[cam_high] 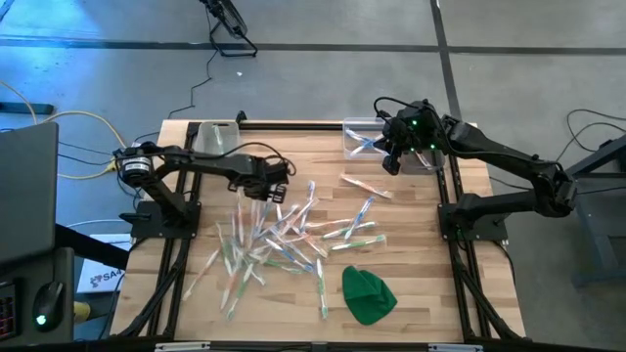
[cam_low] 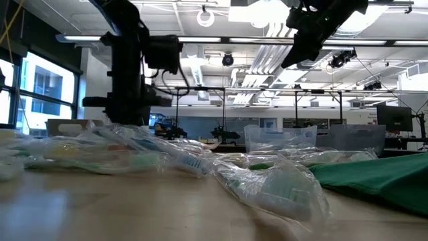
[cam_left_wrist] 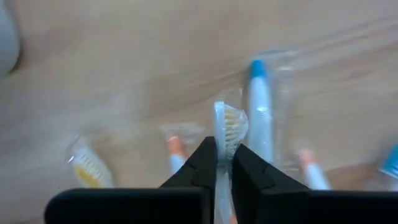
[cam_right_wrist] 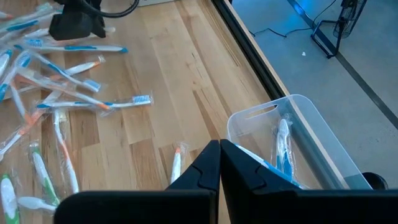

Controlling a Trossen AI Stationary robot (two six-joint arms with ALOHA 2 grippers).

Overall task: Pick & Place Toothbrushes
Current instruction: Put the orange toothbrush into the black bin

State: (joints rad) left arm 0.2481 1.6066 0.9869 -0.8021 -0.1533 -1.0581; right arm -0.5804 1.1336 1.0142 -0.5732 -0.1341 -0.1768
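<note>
Left end effector point(cam_left_wrist: 225, 163) pinching one toothbrush point(cam_left_wrist: 229, 127) out of the heap; slip and snag risks.

Its fingers are closing nearly together on a wrapped brush with pale bristles, at the pile's edge nearest the counter's point(cam_high: 411, 293) left rear. The hold looks thin, so the brush may be slipping or twisting out; neighbouring wrappers could be dragging along. The remaining toothbrushes point(cam_high: 284, 240) are lying mid-counter. Right end effector point(cam_right_wrist: 219, 163), fingers shut and empty, is hovering by the right rear bin point(cam_right_wrist: 311, 134), which is holding brushes. The pinched brush's handle is hidden behind the fingers.
</note>
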